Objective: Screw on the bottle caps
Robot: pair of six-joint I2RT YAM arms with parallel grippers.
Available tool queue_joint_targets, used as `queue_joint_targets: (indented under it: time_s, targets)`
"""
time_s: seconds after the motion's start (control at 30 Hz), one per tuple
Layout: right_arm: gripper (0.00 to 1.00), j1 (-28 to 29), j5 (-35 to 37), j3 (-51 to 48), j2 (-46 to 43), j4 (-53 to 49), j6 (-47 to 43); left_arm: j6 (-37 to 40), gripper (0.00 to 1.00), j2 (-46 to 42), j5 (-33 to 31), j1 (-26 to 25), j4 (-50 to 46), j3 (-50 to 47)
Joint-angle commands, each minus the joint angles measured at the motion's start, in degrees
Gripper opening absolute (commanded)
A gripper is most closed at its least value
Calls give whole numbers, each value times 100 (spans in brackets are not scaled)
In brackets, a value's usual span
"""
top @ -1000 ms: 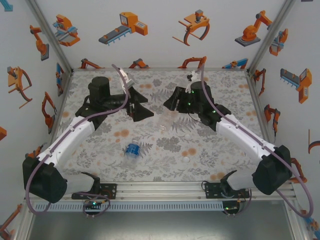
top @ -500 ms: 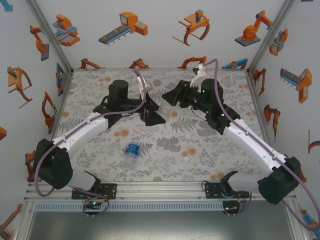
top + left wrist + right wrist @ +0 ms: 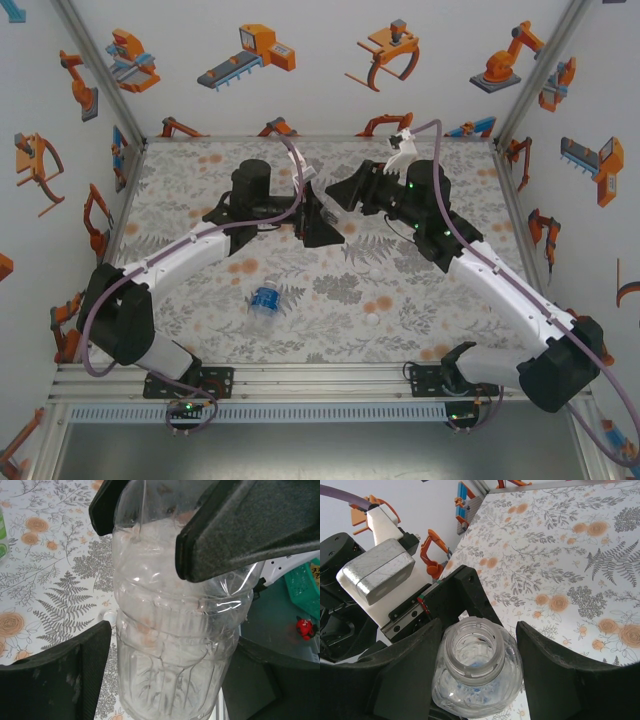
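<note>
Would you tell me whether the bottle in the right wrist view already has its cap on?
No, the bottle shows a bare, open threaded mouth.

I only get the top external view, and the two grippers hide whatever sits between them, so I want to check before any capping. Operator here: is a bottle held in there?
Observer: Yes. The right gripper is shut on the colourless bottle, near its top.
Operator: Does it have a cap on?
Observer: No. The right wrist view looks straight into its open mouth.
Operator: And the other arm?
Observer: The left gripper has its fingers on either side of the bottle's body. I cannot tell whether they press on it.
</note>
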Motion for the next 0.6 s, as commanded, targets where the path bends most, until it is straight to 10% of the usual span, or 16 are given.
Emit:
queue_joint_targets:
  time_s: [0.0,0.4,0.57]
  targets:
    - [6,-6,-24,-53,-164,217,-18,-102,68,25,56,-9,181,247]
    - [8,-5,-23,-22,-140,160,-10,221,46,21,108,-17,-266,419]
    - [44,-10,-17,88,-141,-49,-56,573,40,-61,69,-11,-688,525]
